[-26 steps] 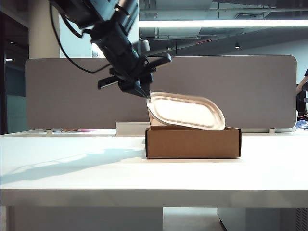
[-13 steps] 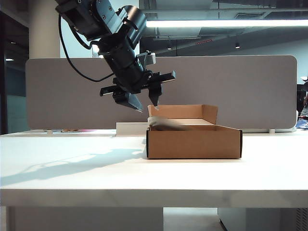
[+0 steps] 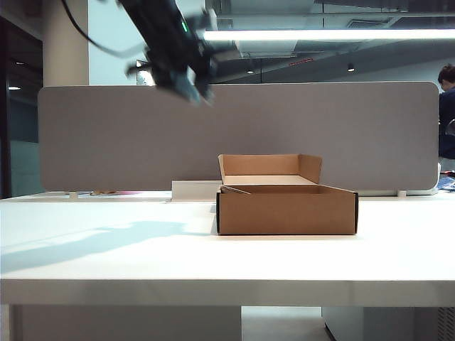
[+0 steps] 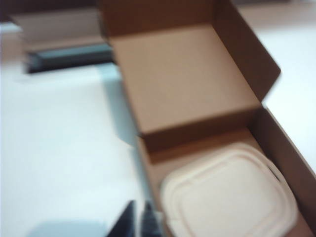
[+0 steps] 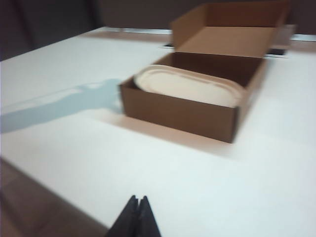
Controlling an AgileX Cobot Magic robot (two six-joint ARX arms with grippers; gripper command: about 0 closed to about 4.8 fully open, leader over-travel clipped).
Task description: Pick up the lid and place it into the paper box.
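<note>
The cream oval lid (image 4: pixel 229 192) lies tilted inside the brown paper box (image 4: pixel 276 143), right side up. The right wrist view shows the lid's left end raised at the box's rim. In the exterior view the box (image 3: pixel 284 209) stands mid-table and its wall hides all but a sliver of the lid's edge at the left end. My left gripper (image 3: pixel 199 91) hangs high above the box's left end, blurred. Its fingers (image 4: pixel 138 219) stand almost together with nothing between them. My right gripper (image 5: pixel 138 200) is shut and empty, well short of the box over the table's near side.
A low white block (image 3: pixel 193 190) sits behind the box to the left. A grey partition (image 3: pixel 106 135) runs along the table's back edge. A person (image 3: pixel 446 106) stands at the far right. The box's flaps (image 3: pixel 270 165) stand upright at its back.
The left gripper held the lid tilted over the box, opened and let it drop in. It has since risen well above the box with its fingers closed again.
</note>
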